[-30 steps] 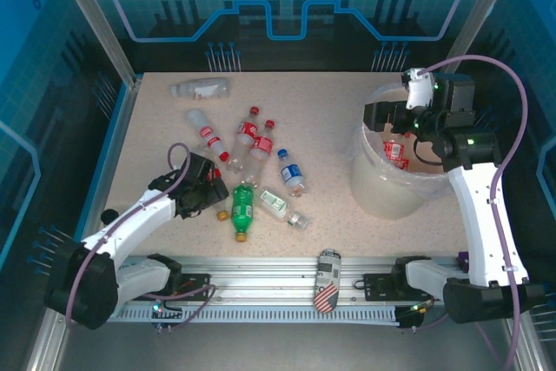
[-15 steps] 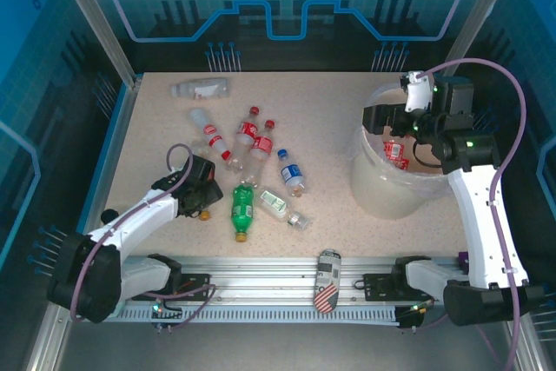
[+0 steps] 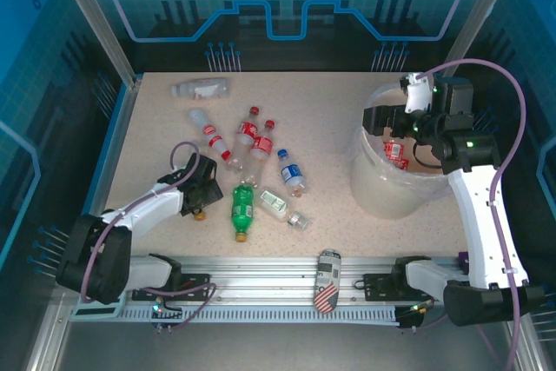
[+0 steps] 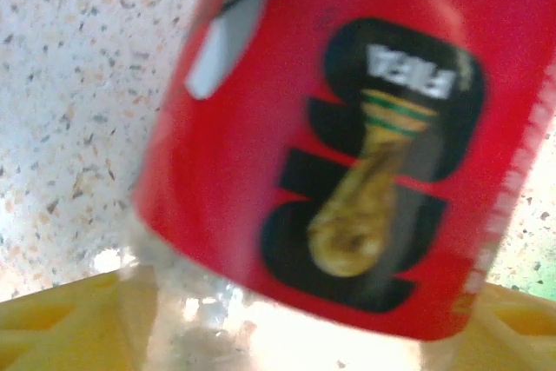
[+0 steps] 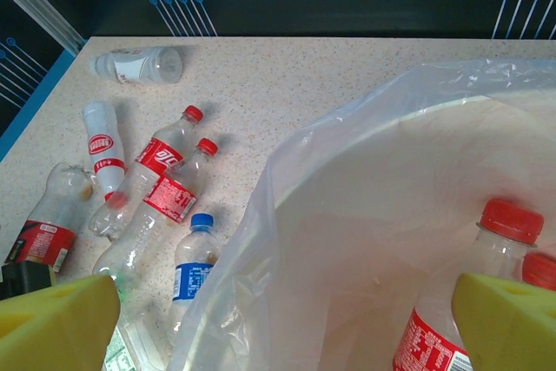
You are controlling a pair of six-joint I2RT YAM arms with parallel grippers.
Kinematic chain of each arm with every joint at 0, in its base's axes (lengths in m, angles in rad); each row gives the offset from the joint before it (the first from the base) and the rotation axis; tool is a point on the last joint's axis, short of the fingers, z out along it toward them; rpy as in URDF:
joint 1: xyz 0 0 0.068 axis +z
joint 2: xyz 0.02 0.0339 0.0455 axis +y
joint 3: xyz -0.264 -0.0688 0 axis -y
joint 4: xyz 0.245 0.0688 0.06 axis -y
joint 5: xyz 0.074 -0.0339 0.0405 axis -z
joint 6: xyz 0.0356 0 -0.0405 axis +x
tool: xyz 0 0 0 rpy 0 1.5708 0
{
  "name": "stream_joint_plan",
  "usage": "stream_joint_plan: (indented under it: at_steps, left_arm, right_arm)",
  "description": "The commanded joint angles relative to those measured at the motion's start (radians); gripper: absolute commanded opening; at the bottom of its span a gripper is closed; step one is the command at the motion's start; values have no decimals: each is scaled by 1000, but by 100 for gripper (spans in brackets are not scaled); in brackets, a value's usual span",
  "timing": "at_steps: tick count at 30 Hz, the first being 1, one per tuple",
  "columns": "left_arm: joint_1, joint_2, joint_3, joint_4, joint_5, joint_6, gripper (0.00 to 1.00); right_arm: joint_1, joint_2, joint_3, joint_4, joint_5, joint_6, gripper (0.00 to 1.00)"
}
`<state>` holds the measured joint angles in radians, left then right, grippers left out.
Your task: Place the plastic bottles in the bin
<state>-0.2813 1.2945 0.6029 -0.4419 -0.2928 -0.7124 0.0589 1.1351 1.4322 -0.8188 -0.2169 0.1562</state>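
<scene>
My left gripper lies low on the table left of the bottle cluster, its yellow fingers pressed on either side of a clear bottle with a red and black label, also seen from the right wrist. My right gripper hangs open over the cream bin, nothing between its fingertips. Red-capped bottles lie inside the bag-lined bin. On the table lie a pale-labelled bottle, a white one, two red-labelled ones, a blue-labelled one, a green one and a small clear one.
A flag-patterned can lies on the front rail between the arm bases. The bin's clear bag bulges over its rim toward the bottles. Bare tabletop runs between the cluster and the bin.
My left gripper has swung a little leftward over the table and the red-labelled bottle has gone with it. The right gripper has stayed above the bin.
</scene>
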Motion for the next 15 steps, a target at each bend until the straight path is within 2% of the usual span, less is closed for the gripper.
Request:
stream_joint_plan:
  at_steps: [1, 9, 15]
  left_arm:
    - [8, 6, -2, 29, -23, 29, 70]
    - [7, -100, 57, -69, -22, 34, 65]
    - [5, -259, 69, -139, -6, 37, 64]
  right_arm:
    - [14, -26, 0, -18, 11, 1, 98]
    - [14, -54, 11, 4, 34, -20, 98]
    - [36, -24, 107, 26, -56, 18, 97]
